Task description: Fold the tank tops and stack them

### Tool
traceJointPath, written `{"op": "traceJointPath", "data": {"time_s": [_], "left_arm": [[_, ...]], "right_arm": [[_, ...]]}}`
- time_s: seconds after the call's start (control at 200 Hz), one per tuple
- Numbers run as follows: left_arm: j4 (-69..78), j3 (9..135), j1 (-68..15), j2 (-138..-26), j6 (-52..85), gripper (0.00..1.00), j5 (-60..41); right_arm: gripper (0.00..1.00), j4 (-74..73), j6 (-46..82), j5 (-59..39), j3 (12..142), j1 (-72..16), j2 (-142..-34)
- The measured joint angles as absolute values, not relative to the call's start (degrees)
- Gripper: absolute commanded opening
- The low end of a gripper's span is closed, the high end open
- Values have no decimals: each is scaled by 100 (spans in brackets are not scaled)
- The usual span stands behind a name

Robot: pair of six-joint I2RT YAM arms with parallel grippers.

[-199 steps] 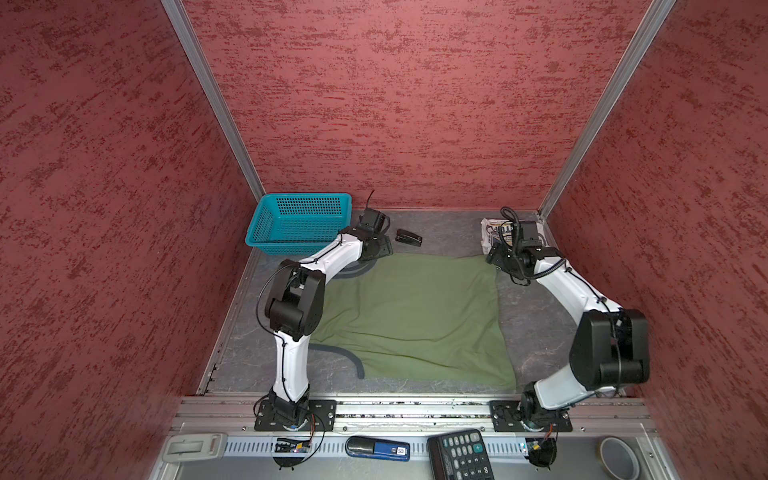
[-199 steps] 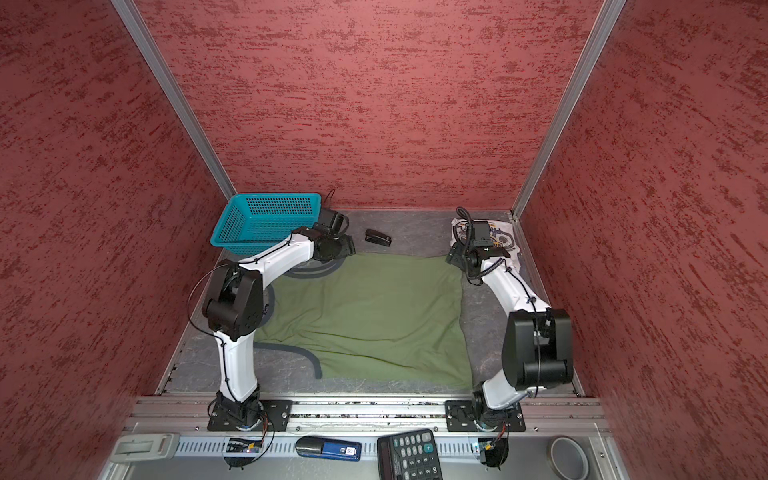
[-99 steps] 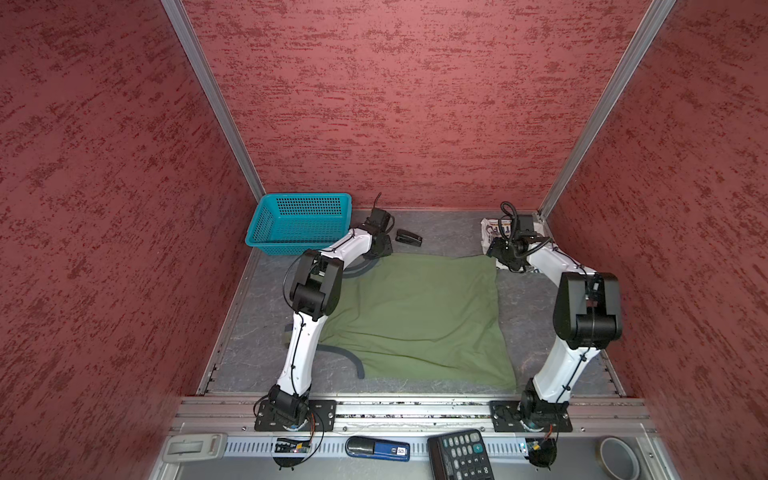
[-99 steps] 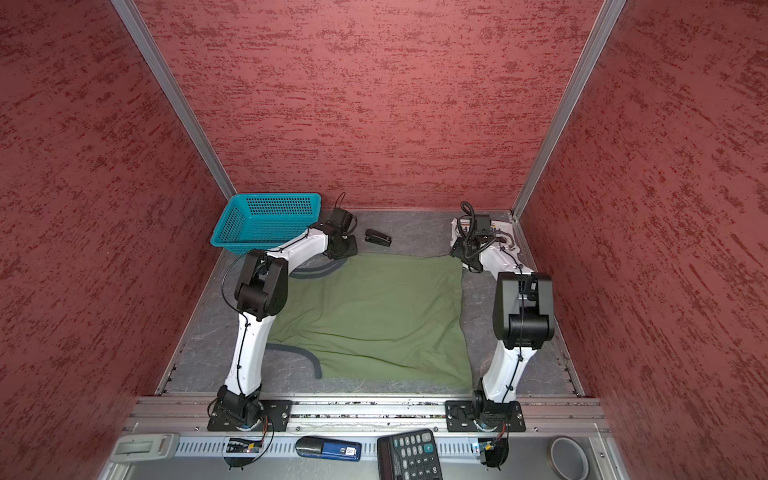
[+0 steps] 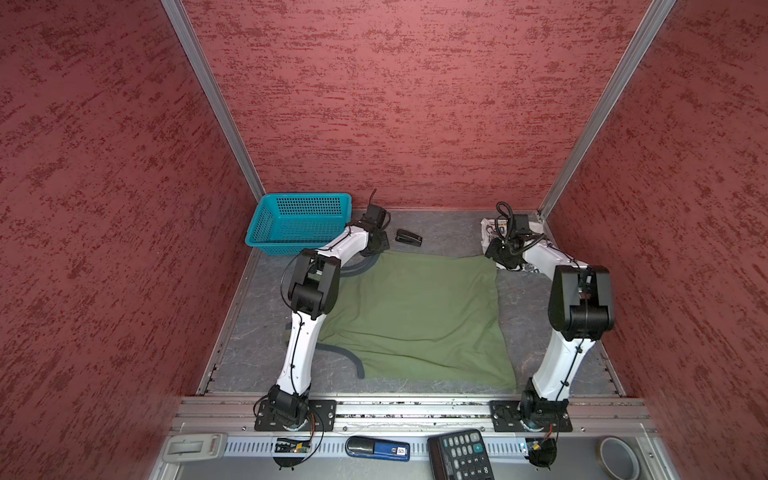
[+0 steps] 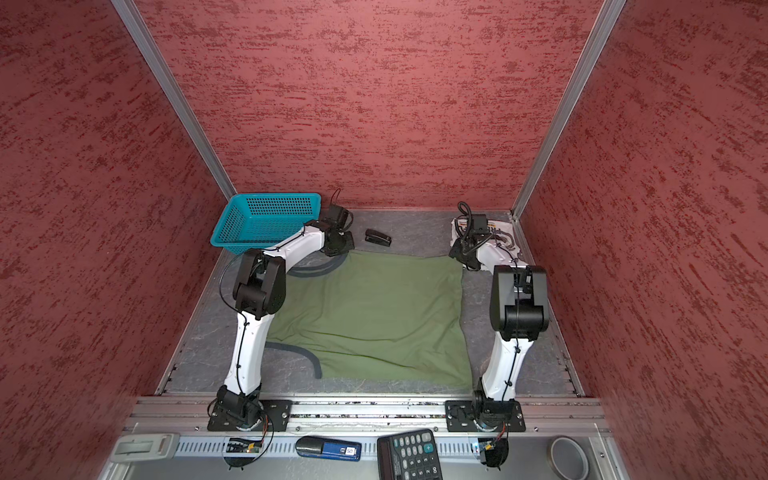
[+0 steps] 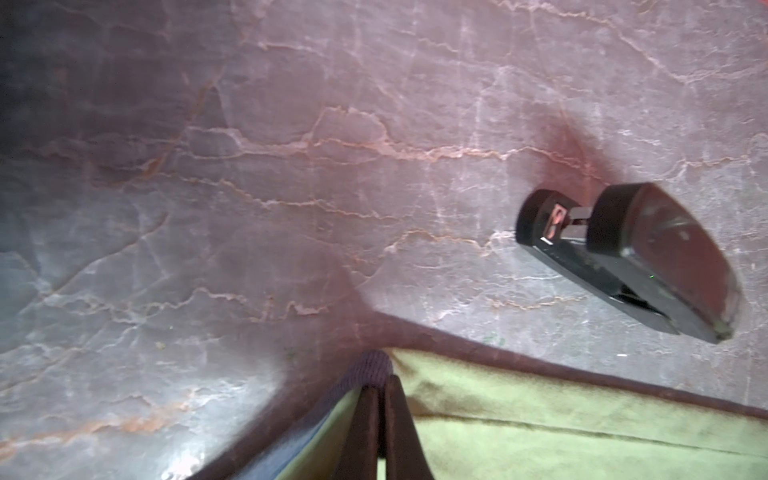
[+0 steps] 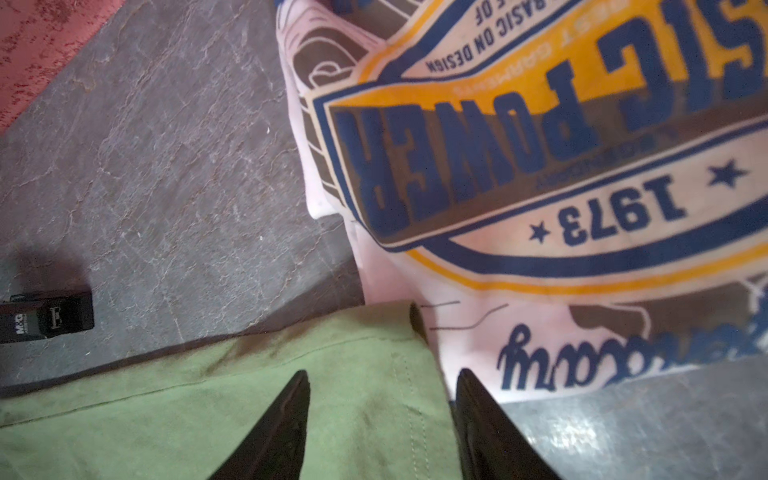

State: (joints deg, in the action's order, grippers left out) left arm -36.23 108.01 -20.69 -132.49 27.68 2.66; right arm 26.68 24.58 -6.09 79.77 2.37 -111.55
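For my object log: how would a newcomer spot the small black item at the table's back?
Find the teal basket in the back left corner. Right of it, just past the far edge of the olive green tank top, lies a black stapler, the only small, hard thing there.

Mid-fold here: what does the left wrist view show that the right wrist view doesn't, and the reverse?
Left wrist only: the left gripper, shut on the grey-blue-trimmed corner of the olive green cloth tank top.
Right wrist only: the white cloth tank top with its blue-and-yellow printed emblem, the right gripper open, straddling the olive top's edge, and red textured wall.
Both: the olive top, the grey marbled table and the black stapler, whole in the left wrist view, one end in the right.
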Motion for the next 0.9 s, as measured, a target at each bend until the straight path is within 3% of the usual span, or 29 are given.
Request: {"op": "traceJointPath", "data": {"time_s": [0.296, 0.596, 0.902], "left_arm": [[-3378, 10422, -2040, -12829, 2849, 5, 176], [-3271, 10350, -2012, -12803, 2910, 3, 69], [-2650, 9207, -1892, -11893, 3017, 3, -207]], "right_arm": [[52, 2724, 2405, -572, 8593, 237, -11745], [13, 2792, 2368, -554, 8608, 237, -11893], [5, 2679, 2368, -482, 8132, 235, -11198]]}}
